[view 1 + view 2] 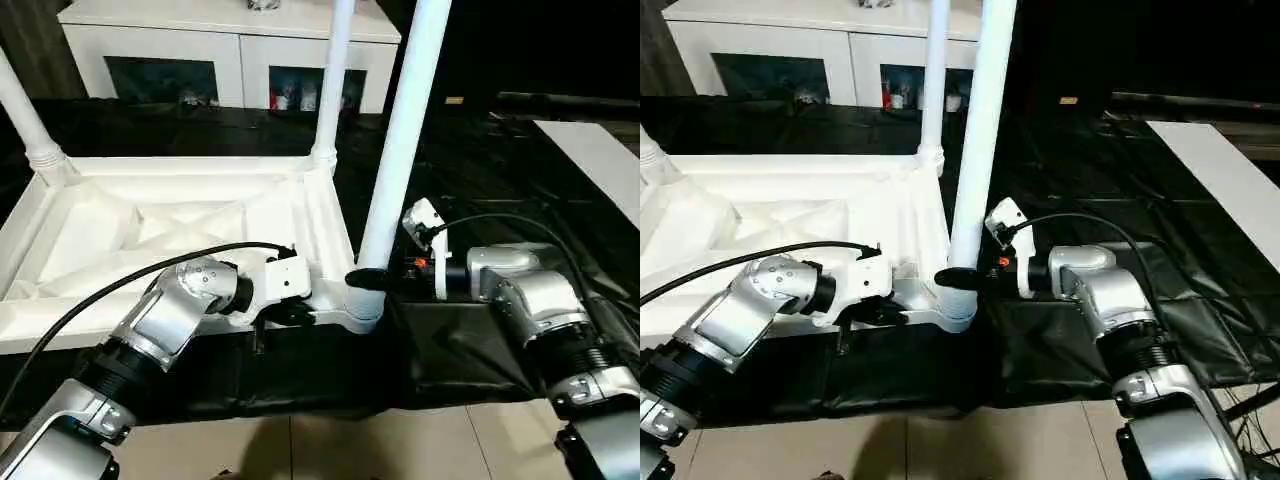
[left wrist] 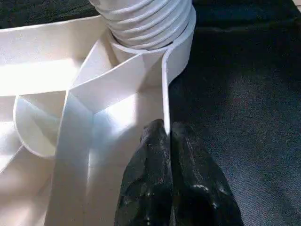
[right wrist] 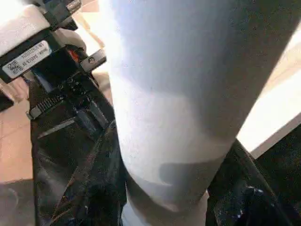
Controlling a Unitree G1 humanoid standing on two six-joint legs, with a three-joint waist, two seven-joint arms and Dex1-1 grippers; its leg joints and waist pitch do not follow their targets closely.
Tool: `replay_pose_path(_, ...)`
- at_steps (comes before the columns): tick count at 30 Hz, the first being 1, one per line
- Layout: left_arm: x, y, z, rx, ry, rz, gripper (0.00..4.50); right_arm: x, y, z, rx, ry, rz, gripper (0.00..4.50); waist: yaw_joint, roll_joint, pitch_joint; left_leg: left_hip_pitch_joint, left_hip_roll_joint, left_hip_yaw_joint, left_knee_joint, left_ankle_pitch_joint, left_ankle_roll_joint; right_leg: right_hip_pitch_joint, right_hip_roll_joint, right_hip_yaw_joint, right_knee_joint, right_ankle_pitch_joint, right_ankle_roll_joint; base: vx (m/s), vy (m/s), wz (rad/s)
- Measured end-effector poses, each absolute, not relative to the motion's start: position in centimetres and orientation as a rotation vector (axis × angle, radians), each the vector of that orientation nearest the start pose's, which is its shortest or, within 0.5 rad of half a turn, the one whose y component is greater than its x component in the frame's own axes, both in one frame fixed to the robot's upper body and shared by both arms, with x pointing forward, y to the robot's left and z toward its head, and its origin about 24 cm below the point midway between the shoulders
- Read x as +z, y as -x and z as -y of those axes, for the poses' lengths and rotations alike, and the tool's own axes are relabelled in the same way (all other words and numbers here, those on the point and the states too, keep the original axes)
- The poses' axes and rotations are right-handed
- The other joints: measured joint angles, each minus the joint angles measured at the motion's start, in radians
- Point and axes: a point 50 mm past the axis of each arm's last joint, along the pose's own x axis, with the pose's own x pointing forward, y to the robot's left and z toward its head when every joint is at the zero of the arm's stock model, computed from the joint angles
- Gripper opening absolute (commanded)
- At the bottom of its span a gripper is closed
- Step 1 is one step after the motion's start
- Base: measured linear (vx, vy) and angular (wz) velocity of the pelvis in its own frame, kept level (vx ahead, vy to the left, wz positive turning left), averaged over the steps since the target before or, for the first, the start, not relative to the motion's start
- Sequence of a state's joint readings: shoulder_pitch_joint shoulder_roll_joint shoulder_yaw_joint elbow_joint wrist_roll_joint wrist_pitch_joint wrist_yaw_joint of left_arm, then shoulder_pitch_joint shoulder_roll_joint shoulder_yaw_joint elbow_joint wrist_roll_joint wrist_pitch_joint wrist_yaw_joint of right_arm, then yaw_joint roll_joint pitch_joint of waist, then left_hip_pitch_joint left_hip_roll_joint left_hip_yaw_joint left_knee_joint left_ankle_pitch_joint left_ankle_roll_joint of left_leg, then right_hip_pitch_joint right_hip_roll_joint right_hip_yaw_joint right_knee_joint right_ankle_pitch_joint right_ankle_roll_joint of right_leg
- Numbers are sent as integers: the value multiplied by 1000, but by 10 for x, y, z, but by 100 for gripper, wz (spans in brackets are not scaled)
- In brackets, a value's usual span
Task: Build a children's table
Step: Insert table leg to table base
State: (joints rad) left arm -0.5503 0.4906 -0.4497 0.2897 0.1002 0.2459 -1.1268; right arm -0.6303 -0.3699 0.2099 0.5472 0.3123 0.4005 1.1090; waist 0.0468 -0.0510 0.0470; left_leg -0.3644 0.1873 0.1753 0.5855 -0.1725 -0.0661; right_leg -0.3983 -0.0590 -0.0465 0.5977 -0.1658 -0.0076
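The children's table top (image 1: 150, 230) lies upside down on black cloth, ribbed underside up. Three white legs stand in its corner sockets: far left (image 1: 25, 110), far right (image 1: 335, 80) and near right (image 1: 405, 140). My right gripper (image 1: 368, 277) is closed around the near right leg just above its socket; in the right wrist view the leg (image 3: 164, 94) stands between the black fingers (image 3: 94, 183). My left gripper (image 2: 162, 141) is shut, pinching the top's thin near rim (image 2: 165, 84) close to that same corner, below the ribbed socket collar (image 2: 146, 23).
A white cabinet (image 1: 230, 40) with glass doors stands behind the table. A white panel (image 1: 600, 160) lies on the black cloth at the far right. Tiled floor (image 1: 350, 445) begins at the cloth's near edge.
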Motion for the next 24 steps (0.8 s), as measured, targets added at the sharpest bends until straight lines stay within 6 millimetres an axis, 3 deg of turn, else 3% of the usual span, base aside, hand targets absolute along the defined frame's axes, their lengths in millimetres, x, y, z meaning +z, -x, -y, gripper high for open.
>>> replay_pose_path(8, 64, -304, -129, -1295, -692, -503, 0, 65, -325, 135, 1136, -99, -394, 186, -8, -1, 0, 0, 0, 0, 3, 0, 0, 0, 0, 0, 0, -2, 3, 0, 0, 0)
replay_pose_path(24, 63, -305, -130, -1282, -692, -511, 0, 37, -299, 136, 914, -302, -225, 186, -13, -5, -4, 3, 1, 0, 2, 0, 0, 1, 0, -1, -5, -3, 4, 0, 0, 0)
